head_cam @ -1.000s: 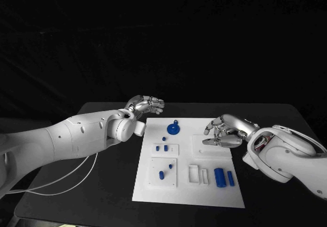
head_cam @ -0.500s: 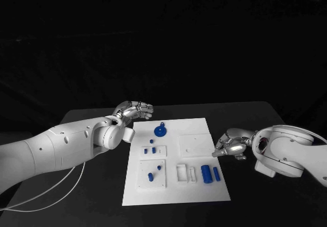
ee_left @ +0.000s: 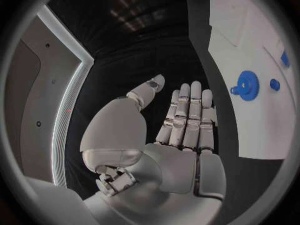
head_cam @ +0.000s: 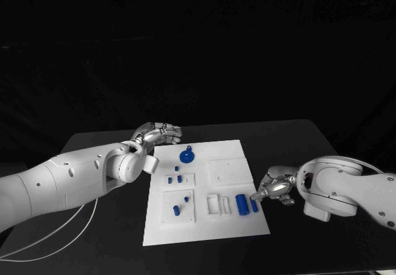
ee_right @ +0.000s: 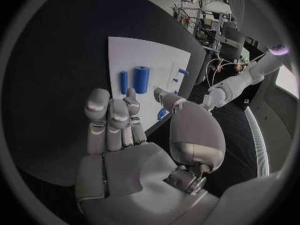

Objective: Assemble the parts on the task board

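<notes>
— What held everything up?
— A black table (head_cam: 107, 229), dark and matte.
— And what lay on it?
— A white board (head_cam: 235, 226) sat flat near the middle, its long side running away from the robot. A thin white cable (head_cam: 58, 226) seemed to trail over the table's left part, though whether it touched the surface I couldn't tell.

Black table (head_cam: 99, 143) w/ white cable (head_cam: 50, 232) on near-left part.
</notes>
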`<action>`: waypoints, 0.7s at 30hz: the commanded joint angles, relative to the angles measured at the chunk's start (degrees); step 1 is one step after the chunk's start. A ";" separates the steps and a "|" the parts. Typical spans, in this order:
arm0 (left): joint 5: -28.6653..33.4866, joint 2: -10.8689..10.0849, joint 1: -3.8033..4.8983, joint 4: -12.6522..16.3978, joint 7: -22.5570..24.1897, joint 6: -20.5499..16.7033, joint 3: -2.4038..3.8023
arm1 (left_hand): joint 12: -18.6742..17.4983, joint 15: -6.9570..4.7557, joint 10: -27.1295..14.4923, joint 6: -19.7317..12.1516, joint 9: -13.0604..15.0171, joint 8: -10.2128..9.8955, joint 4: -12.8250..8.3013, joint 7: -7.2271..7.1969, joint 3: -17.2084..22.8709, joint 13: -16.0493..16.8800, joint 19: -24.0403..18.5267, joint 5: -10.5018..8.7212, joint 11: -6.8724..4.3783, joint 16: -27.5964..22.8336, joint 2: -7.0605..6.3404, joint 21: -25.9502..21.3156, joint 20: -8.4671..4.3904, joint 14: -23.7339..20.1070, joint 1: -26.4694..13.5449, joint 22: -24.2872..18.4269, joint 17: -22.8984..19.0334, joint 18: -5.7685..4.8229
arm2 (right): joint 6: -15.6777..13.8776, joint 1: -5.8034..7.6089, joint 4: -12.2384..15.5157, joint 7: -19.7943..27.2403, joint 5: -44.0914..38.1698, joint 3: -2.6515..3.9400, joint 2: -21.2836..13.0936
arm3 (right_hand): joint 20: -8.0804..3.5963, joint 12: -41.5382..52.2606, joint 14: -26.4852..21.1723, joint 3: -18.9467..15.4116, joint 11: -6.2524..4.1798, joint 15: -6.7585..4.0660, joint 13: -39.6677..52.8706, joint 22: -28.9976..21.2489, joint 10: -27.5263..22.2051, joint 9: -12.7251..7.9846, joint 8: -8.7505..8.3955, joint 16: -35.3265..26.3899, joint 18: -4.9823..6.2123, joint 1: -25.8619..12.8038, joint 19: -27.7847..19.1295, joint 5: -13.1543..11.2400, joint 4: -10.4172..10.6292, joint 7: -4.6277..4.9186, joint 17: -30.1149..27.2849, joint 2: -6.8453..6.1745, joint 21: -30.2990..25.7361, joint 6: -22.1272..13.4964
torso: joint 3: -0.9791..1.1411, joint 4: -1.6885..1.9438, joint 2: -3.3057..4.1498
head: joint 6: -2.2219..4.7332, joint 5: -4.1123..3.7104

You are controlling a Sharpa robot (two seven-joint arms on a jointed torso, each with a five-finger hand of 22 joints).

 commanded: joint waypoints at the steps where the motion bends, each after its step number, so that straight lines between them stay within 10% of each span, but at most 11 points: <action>1: -0.35 -0.05 -0.09 0.57 0.99 1.09 0.05 | 0.16 0.09 0.32 -0.33 -0.07 0.36 0.33 0.07 -0.18 -0.06 0.18 -0.20 -0.09 -0.34 0.07 -0.34 0.00 0.48 -0.54 0.06 0.10 0.88 | 0.05 -0.04 0.10 -1.14 -0.47 -0.26 0.95 | -0.05 0.30 -0.24 -0.02 -0.30 -0.36 0.08 1.26 0.11 0.07 0.25 0.35 6.12 -0.45 -0.24 -0.29 0.47 0.16 0.10 0.02 0.41 0.47 | -0.35 -0.05 -0.34 | -0.42 -0.08; 2: -0.35 -0.06 -0.11 0.67 1.00 1.10 0.05 | 0.16 0.09 0.32 -0.34 -0.07 0.36 0.34 0.07 -0.19 -0.06 0.17 -0.21 -0.09 -0.35 0.07 -0.35 0.00 0.48 -0.56 0.07 0.11 0.88 | 0.07 -0.04 -0.10 -1.16 -0.68 -0.36 1.30 | -0.06 0.34 -0.22 -0.04 -0.32 -0.37 0.13 1.26 0.17 0.12 0.26 0.39 6.12 -0.51 -0.22 -0.29 0.51 0.14 0.14 0.03 0.48 0.51 | -0.39 -0.02 -0.36 | -0.47 -0.11; 3: -0.35 -0.07 -0.13 0.74 1.00 1.14 0.05 | 0.16 0.09 0.32 -0.34 -0.07 0.35 0.36 0.07 -0.20 -0.07 0.17 -0.21 -0.09 -0.37 0.08 -0.36 0.00 0.47 -0.59 0.07 0.13 0.88 | 0.09 -0.04 -0.32 -1.18 -1.18 -0.53 1.67 | -0.06 0.36 -0.20 -0.07 -0.34 -0.38 0.16 1.26 0.21 0.15 0.26 0.42 6.12 -0.57 -0.21 -0.29 0.55 0.13 0.18 0.00 0.53 0.52 | -0.83 1.70 0.11 | -0.11 -1.85; 4: -0.35 -0.08 -0.14 0.81 1.00 1.18 0.05 | 0.15 0.09 0.31 -0.35 -0.08 0.35 0.38 0.07 -0.22 -0.08 0.16 -0.21 -0.08 -0.39 0.09 -0.37 0.00 0.47 -0.62 0.08 0.15 0.87 | -0.05 -0.05 -0.49 -1.19 -1.05 -0.80 1.97 | -0.06 0.39 -0.18 -0.10 -0.34 -0.39 0.21 1.25 0.25 0.18 0.22 0.45 6.12 -0.67 -0.21 -0.29 0.62 0.13 0.22 0.01 0.59 0.49 | -1.65 4.83 0.94 | 0.70 -5.15; 21: -0.36 -0.49 -0.14 1.45 0.94 1.44 0.04 | 0.14 0.11 0.27 -0.45 -0.15 0.33 0.68 0.10 -0.47 -0.21 0.10 -0.28 -0.06 -0.69 0.14 -0.50 0.01 0.46 -1.16 0.23 0.46 0.85 | 0.71 -0.99 -3.62 -1.50 -3.88 -2.12 6.30 | -0.08 0.41 -0.18 -0.43 -0.30 -0.35 0.52 1.22 0.34 0.37 -0.09 0.57 6.12 -1.48 -0.30 -0.29 1.09 0.18 0.50 -0.13 1.01 0.24 | -1.70 4.77 1.06 | -0.08 -4.63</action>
